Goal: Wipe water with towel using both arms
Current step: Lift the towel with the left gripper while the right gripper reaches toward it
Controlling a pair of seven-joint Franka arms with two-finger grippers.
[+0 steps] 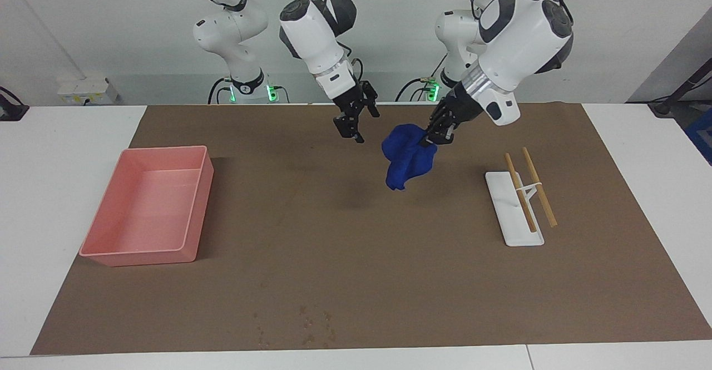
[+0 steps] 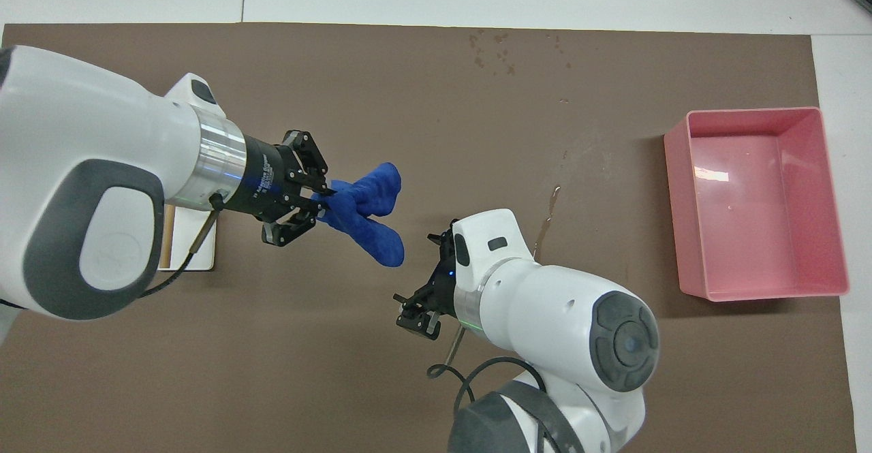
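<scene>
Towel: the towel [image 1: 408, 154] hangs bunched in the air, pinched at its upper edge, over the brown mat [image 1: 356, 247] around the middle of the table; nothing of it touches the mat.
Left gripper: the left gripper [image 1: 433, 136] is clamped on the towel, fingertips closed into the cloth, arm slanting down from the left arm's end.
Right gripper: the right gripper [image 1: 351, 126] hangs empty with its fingers spread, over the mat just beside the towel, tips pointing toward the cloth.
Gap: from the facing view the right gripper and the towel are near but apart; no contact.
Water: a scatter of small droplets [image 1: 303, 325] sits on the mat at the edge farthest from the robots, well apart from both grippers. A thin wet streak [image 2: 548, 202] also shows on the mat toward the pink tray [image 1: 194, 181].
Rack: the white stand with two wooden rods [image 1: 523, 203] toward the left arm's end is bare of cloth.
Done: towel is off the rack and airborne.
Left: judging by the poses, a handover or shared grip comes next; carrying to the droplets and all wiping are not yet begun.
</scene>
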